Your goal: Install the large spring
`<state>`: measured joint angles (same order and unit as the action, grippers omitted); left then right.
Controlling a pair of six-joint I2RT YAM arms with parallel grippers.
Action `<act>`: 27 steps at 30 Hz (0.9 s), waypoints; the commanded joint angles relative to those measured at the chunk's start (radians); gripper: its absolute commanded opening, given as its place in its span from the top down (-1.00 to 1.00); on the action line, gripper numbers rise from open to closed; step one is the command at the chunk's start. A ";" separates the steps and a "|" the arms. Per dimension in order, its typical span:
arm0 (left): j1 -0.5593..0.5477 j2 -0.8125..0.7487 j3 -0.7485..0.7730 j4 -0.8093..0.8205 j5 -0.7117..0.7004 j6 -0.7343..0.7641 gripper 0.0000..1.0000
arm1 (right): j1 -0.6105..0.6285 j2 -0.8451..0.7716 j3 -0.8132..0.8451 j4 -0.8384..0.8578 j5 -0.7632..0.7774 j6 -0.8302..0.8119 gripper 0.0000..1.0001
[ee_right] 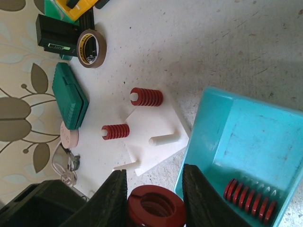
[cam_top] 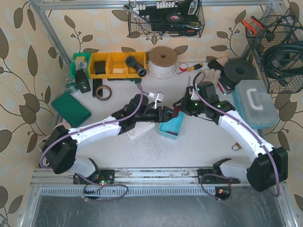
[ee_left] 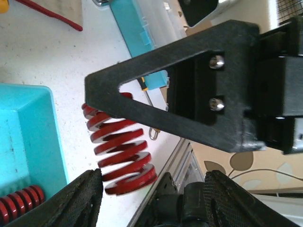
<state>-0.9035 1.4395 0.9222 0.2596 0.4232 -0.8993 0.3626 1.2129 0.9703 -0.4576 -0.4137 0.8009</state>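
Observation:
The large spring (ee_right: 156, 208), a thick red coil, sits end-on between the pads of my right gripper (ee_right: 155, 182), which is shut on it. In the left wrist view the same large spring (ee_left: 124, 156) hangs out of the right gripper's black finger (ee_left: 156, 99), its free end between the wide-apart fingers of my open left gripper (ee_left: 152, 183), close to the left pad (ee_left: 83, 198). Both grippers meet over the table's middle (cam_top: 169, 112). The white peg plate (ee_right: 158, 124) carries two red springs (ee_right: 147, 97) (ee_right: 115, 131) and two bare pegs (ee_right: 164, 138).
A teal bin (ee_right: 246, 137) beside the plate holds a small red spring (ee_right: 248, 196). A green case (cam_top: 71, 109), a tape roll (cam_top: 102, 91), yellow bins (cam_top: 116, 65), a cord spool (cam_top: 162, 60) and a clear toolbox (cam_top: 255, 101) ring the work area. Wire baskets hang at the back.

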 commanded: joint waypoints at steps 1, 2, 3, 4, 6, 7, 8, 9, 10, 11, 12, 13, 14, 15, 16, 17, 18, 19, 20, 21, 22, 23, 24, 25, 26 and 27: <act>-0.002 0.022 0.037 0.022 0.032 -0.011 -0.24 | -0.001 -0.021 0.009 0.022 -0.065 -0.042 1.00; -0.002 0.020 0.037 0.015 0.031 -0.008 -0.24 | -0.001 -0.027 0.006 0.021 -0.059 -0.045 1.00; -0.002 0.016 0.036 0.002 0.028 -0.002 -0.24 | -0.002 -0.032 0.003 0.020 -0.056 -0.049 1.00; -0.002 0.012 0.034 -0.009 0.025 0.003 -0.24 | -0.001 -0.035 0.003 0.014 -0.052 -0.054 1.00; -0.001 0.007 0.030 -0.036 0.018 0.014 -0.24 | -0.001 -0.038 0.004 0.007 -0.044 -0.063 1.00; -0.002 0.006 0.027 -0.049 0.013 0.020 -0.24 | -0.001 -0.038 0.003 0.006 -0.041 -0.063 1.00; -0.002 -0.009 0.024 -0.061 0.007 0.025 -0.25 | -0.001 -0.036 0.000 0.006 -0.038 -0.063 1.00; -0.002 -0.027 0.020 -0.070 0.000 0.029 -0.25 | -0.001 -0.032 0.000 0.008 -0.037 -0.063 1.00; -0.002 -0.033 0.016 -0.075 -0.006 0.032 -0.26 | 0.000 -0.029 0.000 0.008 -0.037 -0.063 1.00; 0.000 -0.038 0.015 -0.081 -0.010 0.034 -0.27 | -0.001 -0.026 0.002 0.012 -0.039 -0.063 1.00; 0.000 -0.038 0.017 -0.084 -0.012 0.035 -0.27 | -0.001 -0.024 0.001 0.014 -0.041 -0.063 1.00; 0.000 -0.034 0.021 -0.083 -0.011 0.035 -0.28 | -0.001 -0.025 0.000 0.018 -0.042 -0.063 1.00; 0.000 -0.027 0.026 -0.078 -0.005 0.032 -0.28 | -0.001 -0.027 -0.001 0.022 -0.041 -0.063 1.00; 0.000 -0.018 0.031 -0.069 0.005 0.025 -0.28 | 0.000 -0.030 -0.003 0.023 -0.037 -0.063 1.00; 0.000 -0.010 0.034 -0.051 0.016 0.015 -0.28 | -0.001 -0.031 -0.003 0.023 -0.033 -0.063 1.00; 0.000 -0.009 0.037 -0.031 0.028 0.000 -0.28 | 0.001 -0.033 -0.004 0.022 -0.028 -0.063 1.00; 0.000 0.023 0.037 -0.011 0.035 -0.013 -0.29 | 0.000 -0.034 -0.004 0.022 -0.025 -0.083 1.00; 0.000 0.034 0.037 0.014 0.039 -0.026 -0.29 | 0.000 -0.035 -0.006 0.022 -0.023 -0.092 1.00; 0.000 0.042 0.037 0.027 0.043 -0.036 -0.29 | 0.000 -0.035 -0.006 0.022 -0.021 -0.093 1.00; 0.000 0.053 0.039 0.038 0.048 -0.044 -0.29 | 0.000 -0.036 -0.007 0.024 -0.021 -0.093 1.00; 0.000 0.062 0.042 0.045 0.053 -0.051 -0.29 | 0.001 -0.037 -0.010 0.027 -0.020 -0.094 1.00; 0.000 0.071 0.044 0.054 0.057 -0.056 -0.29 | 0.000 -0.039 -0.011 0.028 -0.020 -0.094 1.00; 0.000 0.075 0.043 0.064 0.058 -0.062 -0.29 | 0.000 -0.041 -0.013 0.031 -0.019 -0.094 1.00; 0.000 0.078 0.041 0.073 0.057 -0.067 -0.29 | -0.001 -0.045 -0.016 0.032 -0.017 -0.093 1.00; 0.000 0.079 0.040 0.081 0.054 -0.071 -0.29 | -0.001 -0.047 -0.018 0.033 -0.015 -0.093 1.00; 0.000 0.080 0.041 0.082 0.049 -0.073 -0.29 | 0.000 -0.052 -0.023 0.035 -0.013 -0.093 1.00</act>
<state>-0.9035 1.5177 0.9295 0.2623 0.4503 -0.9443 0.3614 1.1912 0.9699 -0.4553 -0.4362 0.7250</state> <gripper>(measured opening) 0.646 0.289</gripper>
